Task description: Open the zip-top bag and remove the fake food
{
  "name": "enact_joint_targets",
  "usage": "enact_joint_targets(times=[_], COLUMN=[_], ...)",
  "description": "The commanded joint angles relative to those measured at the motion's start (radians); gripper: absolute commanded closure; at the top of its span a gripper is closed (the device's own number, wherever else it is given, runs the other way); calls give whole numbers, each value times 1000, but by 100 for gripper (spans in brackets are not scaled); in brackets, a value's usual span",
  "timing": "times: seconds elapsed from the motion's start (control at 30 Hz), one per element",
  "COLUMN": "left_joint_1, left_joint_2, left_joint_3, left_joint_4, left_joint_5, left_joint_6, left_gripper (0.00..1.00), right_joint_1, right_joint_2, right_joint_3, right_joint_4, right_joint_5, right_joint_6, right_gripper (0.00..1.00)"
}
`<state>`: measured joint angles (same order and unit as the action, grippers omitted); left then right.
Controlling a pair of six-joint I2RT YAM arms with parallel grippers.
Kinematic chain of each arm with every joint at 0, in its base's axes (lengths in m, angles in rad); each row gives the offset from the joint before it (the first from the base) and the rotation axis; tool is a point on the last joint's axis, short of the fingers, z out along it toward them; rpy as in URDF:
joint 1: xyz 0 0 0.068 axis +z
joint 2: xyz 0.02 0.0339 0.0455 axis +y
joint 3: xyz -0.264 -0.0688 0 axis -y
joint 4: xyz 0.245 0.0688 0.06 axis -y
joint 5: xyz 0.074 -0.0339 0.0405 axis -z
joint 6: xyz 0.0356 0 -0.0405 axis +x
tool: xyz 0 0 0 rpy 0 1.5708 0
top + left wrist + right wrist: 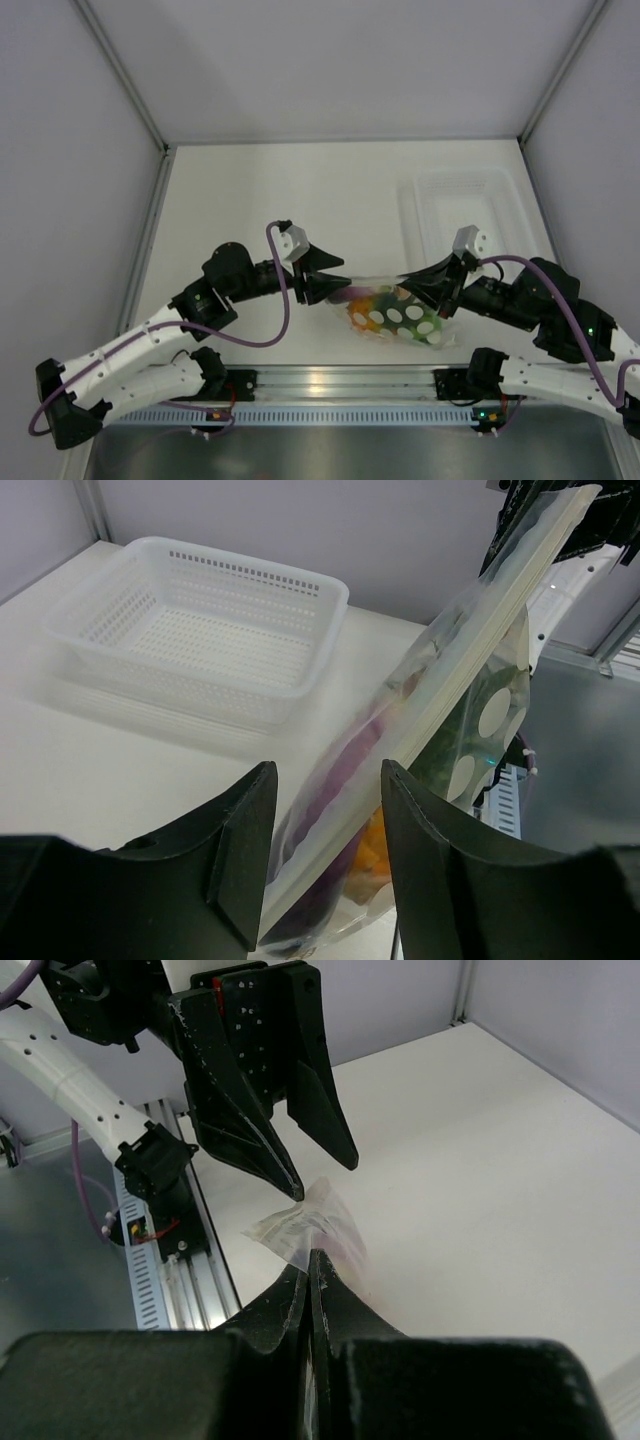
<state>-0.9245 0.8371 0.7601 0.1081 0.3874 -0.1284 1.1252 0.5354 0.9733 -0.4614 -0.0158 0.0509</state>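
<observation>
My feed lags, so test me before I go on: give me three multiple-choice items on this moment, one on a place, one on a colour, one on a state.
1. Where on the table does the white perforated plastic basket stand?
A. near left
B. far right
C. under the bag

2. What colour are the dots on the clear crinkly plastic zip-top bag?
A. white
B. black
C. red

3. How is the right hand?
A. open, away from the bag
B. shut on the basket
C. shut on the bag

Answers:
1 B: the top view shows it at the far right.
2 A: white discs show in the top and left wrist views.
3 C: the right wrist view shows it pinching the bag's edge.
</observation>
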Motion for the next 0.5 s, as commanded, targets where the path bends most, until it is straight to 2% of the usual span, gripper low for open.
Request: enact_joint_targets(times=[0.0,0.47], left_joint_1=[-4,-4], left_joint_2=[0,-62], left_joint_3=[4,-16], left_joint_4=[79,107], left_joint_5=[18,-18], left_joint_6=[1,-17], left_gripper=[49,49], right_joint_1=[-5,-7], right_joint_2=[1,8], right_joint_3=[15,13], right_joint_4=[107,109], right_joint_5=[10,48], right_joint_6=[18,30], right_gripper=[100,100])
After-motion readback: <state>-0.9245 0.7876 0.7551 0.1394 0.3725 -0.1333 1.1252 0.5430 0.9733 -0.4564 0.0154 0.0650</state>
